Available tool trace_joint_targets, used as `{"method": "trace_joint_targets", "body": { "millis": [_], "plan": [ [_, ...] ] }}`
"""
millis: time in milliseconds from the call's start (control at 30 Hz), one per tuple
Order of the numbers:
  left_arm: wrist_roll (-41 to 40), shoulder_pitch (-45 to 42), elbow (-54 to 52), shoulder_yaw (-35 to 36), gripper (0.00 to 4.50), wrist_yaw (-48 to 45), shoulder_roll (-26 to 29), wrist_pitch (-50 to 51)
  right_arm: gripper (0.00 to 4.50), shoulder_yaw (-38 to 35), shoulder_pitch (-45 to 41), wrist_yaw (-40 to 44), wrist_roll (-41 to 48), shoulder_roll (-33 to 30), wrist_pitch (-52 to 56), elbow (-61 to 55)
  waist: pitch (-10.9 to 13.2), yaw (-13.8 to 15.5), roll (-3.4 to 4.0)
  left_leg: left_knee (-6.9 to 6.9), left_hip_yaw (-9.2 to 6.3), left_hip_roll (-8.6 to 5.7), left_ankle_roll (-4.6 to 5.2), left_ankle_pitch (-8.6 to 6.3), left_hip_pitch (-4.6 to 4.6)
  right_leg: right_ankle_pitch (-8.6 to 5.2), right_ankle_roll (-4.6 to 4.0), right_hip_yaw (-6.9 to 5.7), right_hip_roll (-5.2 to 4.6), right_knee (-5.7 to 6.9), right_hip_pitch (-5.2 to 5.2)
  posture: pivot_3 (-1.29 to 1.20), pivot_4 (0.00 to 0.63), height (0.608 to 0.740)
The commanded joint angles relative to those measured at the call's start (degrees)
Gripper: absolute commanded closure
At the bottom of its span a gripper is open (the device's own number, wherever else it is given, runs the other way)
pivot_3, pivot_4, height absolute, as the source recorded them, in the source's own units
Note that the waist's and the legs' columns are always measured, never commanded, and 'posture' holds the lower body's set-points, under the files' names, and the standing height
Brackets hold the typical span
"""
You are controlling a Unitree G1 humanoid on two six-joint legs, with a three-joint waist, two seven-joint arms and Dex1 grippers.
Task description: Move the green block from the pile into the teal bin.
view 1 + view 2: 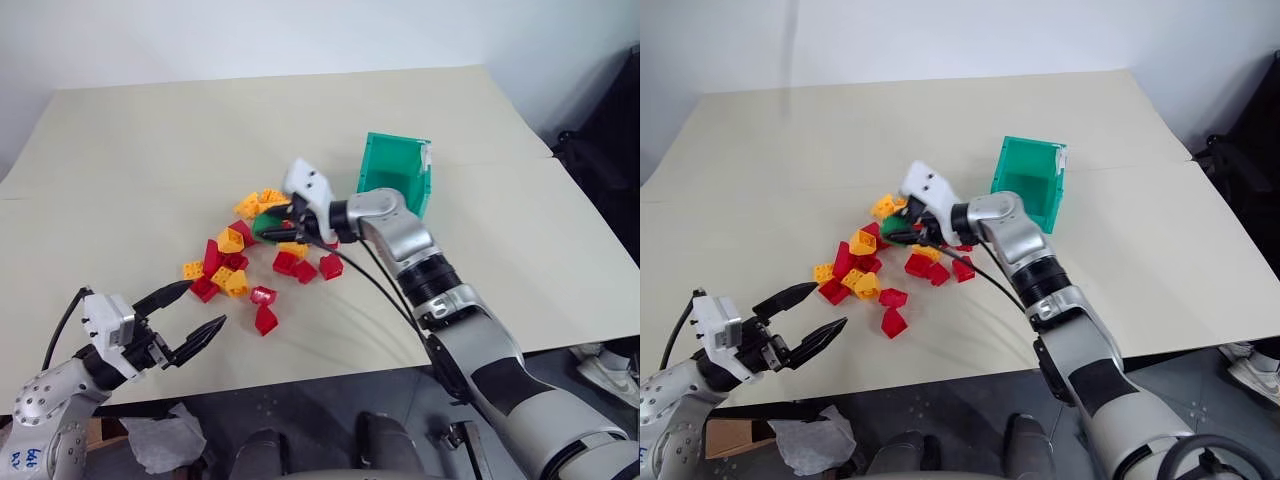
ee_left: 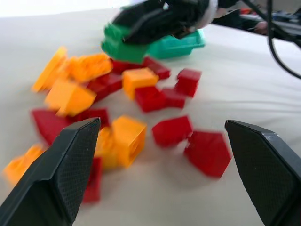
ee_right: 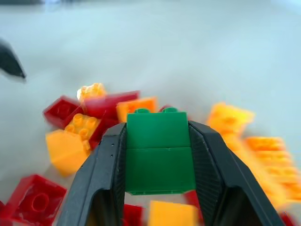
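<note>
A pale table is seen, two tops joined by a seam. The pile of red and yellow bricks is spread mid-table, the teal bin just beside.

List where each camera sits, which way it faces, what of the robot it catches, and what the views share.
Left eye view: on the head, looking forward and down at the beige table, both arms, the teal plastic bin.
Right eye view: beside it, same scene.
Left wrist view: between the open left pincer fingers, toward the pile of red and yellow studded bricks.
Right wrist view: along the right pincer, clamped on the dark-green studded brick.
Shared: all show the pile and the green brick.
</note>
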Motion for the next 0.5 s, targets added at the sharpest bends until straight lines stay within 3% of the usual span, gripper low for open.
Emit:
{"method": "trace_joint_targets", "body": {
  "millis": [33, 133, 267, 500],
  "plan": [
    [-4.2, -3.5, -3.9, -2.8, 0.00, 2.3, 0.1, 5.8, 3.02, -8.7, 1.5, -2.4, 6.0, -3.6, -2.3, -5.7, 0.0, 0.1, 0.00, 0.01, 0.01, 0.00, 0.00, 0.00, 0.00, 0.00, 0.00, 0.00, 0.00, 0.00, 0.00, 0.00, 0.150, 0.740],
    [-2.9, -9.3, -3.7, -7.1, 0.00, 2.8, -0.8, 6.7, 3.02, -15.8, 0.2, -10.9, 5.4, -9.7, -6.9, -0.3, 0.0, 0.4, 0.02, 0.02, 0.05, -0.02, 0.00, 0.00, 0.01, 0.00, 0.00, 0.02, 0.00, 0.03, 0.00, 0.00, 0.150, 0.740],
    [-1.8, -16.1, -1.2, -10.5, 0.00, 3.9, -2.7, 7.2, 3.02, -16.4, -2.5, -16.3, 1.8, -15.1, -10.7, 9.5, 0.0, 0.1, 0.02, 0.06, 0.11, -0.02, 0.00, 0.00, 0.04, 0.00, 0.00, 0.03, 0.00, 0.01, 0.02, 0.00, 0.150, 0.740],
    [-0.1, -22.9, 2.8, -13.8, 0.00, 4.7, -5.8, 6.6, 3.02, -14.3, -6.5, -17.3, -1.9, -16.0, -16.5, 23.4, 0.0, -1.8, 0.05, -0.11, 0.20, 0.00, -0.03, 0.05, 0.10, 0.00, 0.00, 0.05, 0.03, -0.03, -0.01, 0.00, 0.150, 0.740]
  ]
}}
